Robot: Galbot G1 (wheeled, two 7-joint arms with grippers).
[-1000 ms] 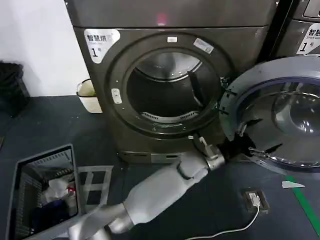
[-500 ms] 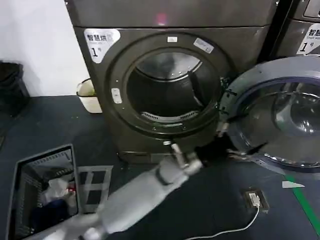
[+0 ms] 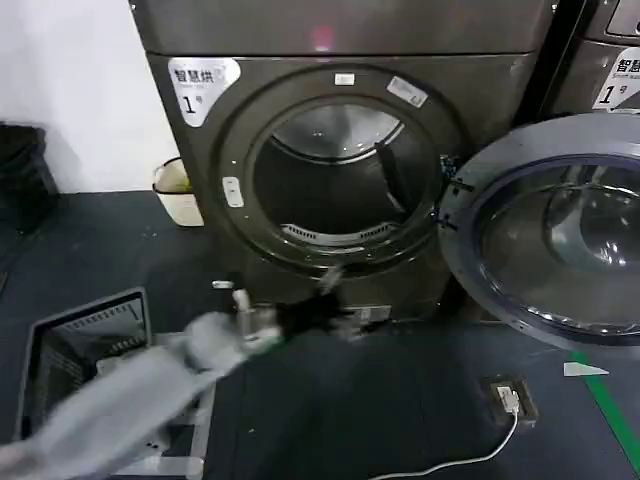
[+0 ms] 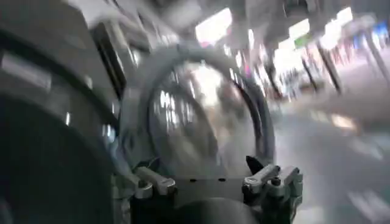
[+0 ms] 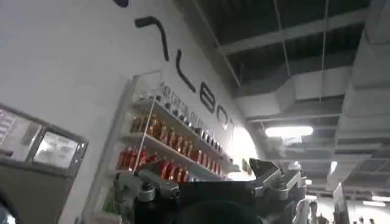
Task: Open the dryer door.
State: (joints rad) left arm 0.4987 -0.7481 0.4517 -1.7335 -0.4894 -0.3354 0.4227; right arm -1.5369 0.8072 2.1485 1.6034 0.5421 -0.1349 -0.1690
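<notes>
Head view: the big dark grey-brown front-loading dryer (image 3: 340,180) stands against the white wall, its round drum opening fully exposed, and the large round dryer door (image 3: 560,235) with its chrome ring and dark domed glass hangs swung wide to the right on its hinge side, its outer edge cut off by the frame. The dark floor (image 3: 400,400) in front of the machine is open, apart from a small grey floor socket with a white cable (image 3: 505,400) lying to the right and a green floor stripe (image 3: 610,410) beside it. A grey plastic laundry basket (image 3: 80,370) sits at the lower left, partly covered by the arm, and a cream-coloured bin (image 3: 175,190) stands between the dryer and the wall. The left gripper (image 3: 335,305) is low in front of the dryer's base panel, well apart from the door, on a streaked, motion-smeared arm; in the left wrist view its fingers (image 4: 268,178) stand spread with nothing between them, the door ring a blur behind. The right gripper (image 5: 207,182), in the right wrist view, points up toward a ceiling and a shelf of bottles; whether it is parted or closed I cannot tell. Compared with half a second ago, the left gripper has drawn away from the door's lower edge and moved leftward across the machine's front, while the door has stayed wide open.
</notes>
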